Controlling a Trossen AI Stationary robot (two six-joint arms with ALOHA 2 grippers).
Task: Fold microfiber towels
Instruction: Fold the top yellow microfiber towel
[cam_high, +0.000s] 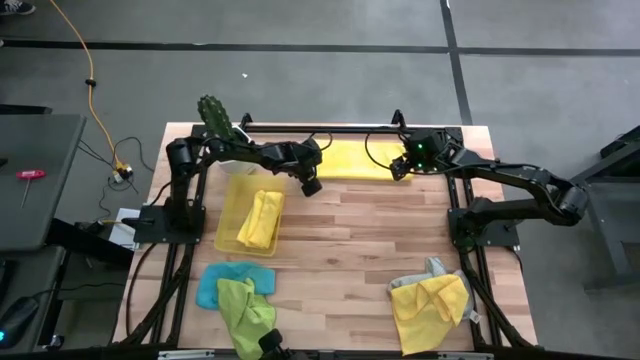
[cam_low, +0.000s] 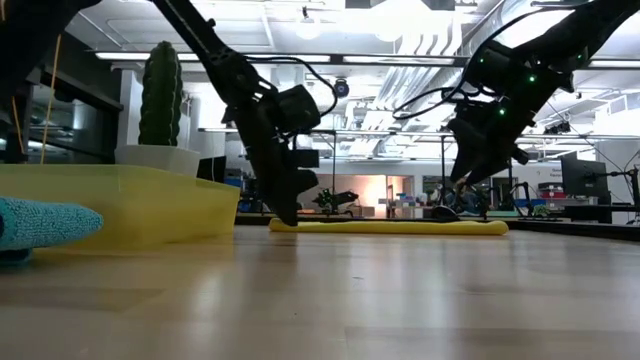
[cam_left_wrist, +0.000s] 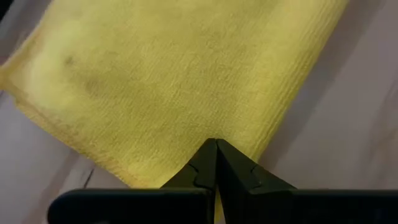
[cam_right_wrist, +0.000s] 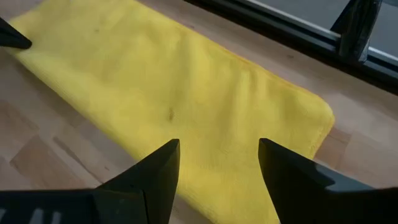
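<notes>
A bright yellow microfiber towel (cam_high: 355, 160), folded into a long strip, lies flat on the wood along the table's far edge. My left gripper (cam_high: 312, 187) is shut, and its tips (cam_left_wrist: 216, 144) are at the towel's left end, by the near edge. My right gripper (cam_high: 398, 172) is open above the towel's right end (cam_right_wrist: 298, 118). Its two fingers stand apart over the cloth with nothing between them. My left gripper's shut fingertips (cam_left_wrist: 205, 158) come down on the towel's near-left corner (cam_left_wrist: 155, 168), slanting from above and from the table's left. No cloth shows between the fingers. The towel lies flat on the table under them (cam_low: 290, 218).
A translucent yellow tray (cam_high: 222, 235) at the left holds a folded yellow towel (cam_high: 260, 218). Light blue (cam_high: 212, 285) and lime green (cam_high: 245, 310) towels lie at the near left. A yellow towel (cam_high: 430, 305) and a grey one (cam_high: 435, 268) lie at the near right. A potted cactus (cam_high: 215, 118) stands at the far left.
</notes>
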